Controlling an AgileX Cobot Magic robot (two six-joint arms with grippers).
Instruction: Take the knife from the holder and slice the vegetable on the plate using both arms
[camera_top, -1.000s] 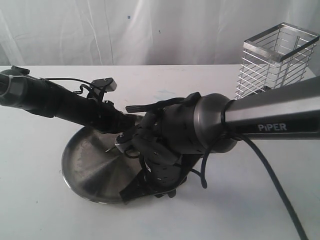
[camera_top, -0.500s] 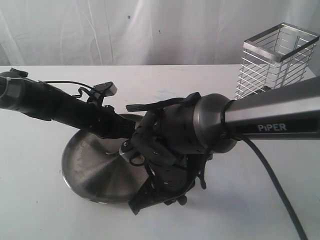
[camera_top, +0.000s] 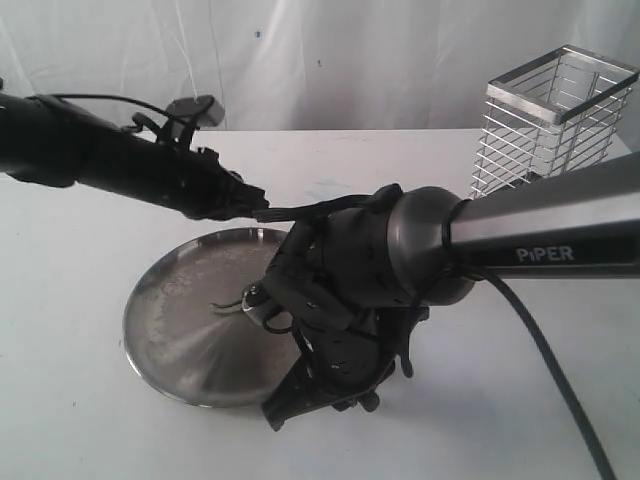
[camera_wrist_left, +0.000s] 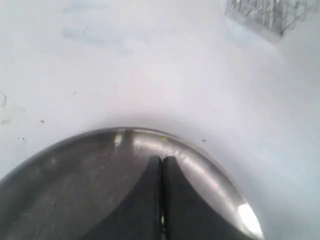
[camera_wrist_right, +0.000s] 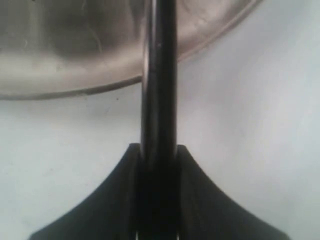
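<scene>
Exterior view: a white table (camera_top: 90, 420) carries all items. The right arm (camera_top: 540, 225), marked PIPER, enters from 3 o'clock and bends down at the plate's 4 o'clock edge. The left arm (camera_top: 110, 160) enters from 9 o'clock and ends above the plate's 1 o'clock rim. The holder (camera_top: 553, 125) stands upright on the table at 2 o'clock from the plate, well apart from it.

The plate (camera_top: 180, 340) lies flat left of the table's centre. The knife (camera_wrist_right: 159, 75) is clamped edge-on in the right gripper (camera_wrist_right: 159, 150), with narrow jaws pressed to both its sides, and it reaches out across the plate's rim. The left gripper (camera_wrist_left: 162, 165) has its fingers pressed together with nothing visible between them, above the plate's rim.

The vegetable (camera_top: 235, 303) lies near the plate's centre. Only its thin curved stem shows, and the rest is hidden behind the right wrist.
</scene>
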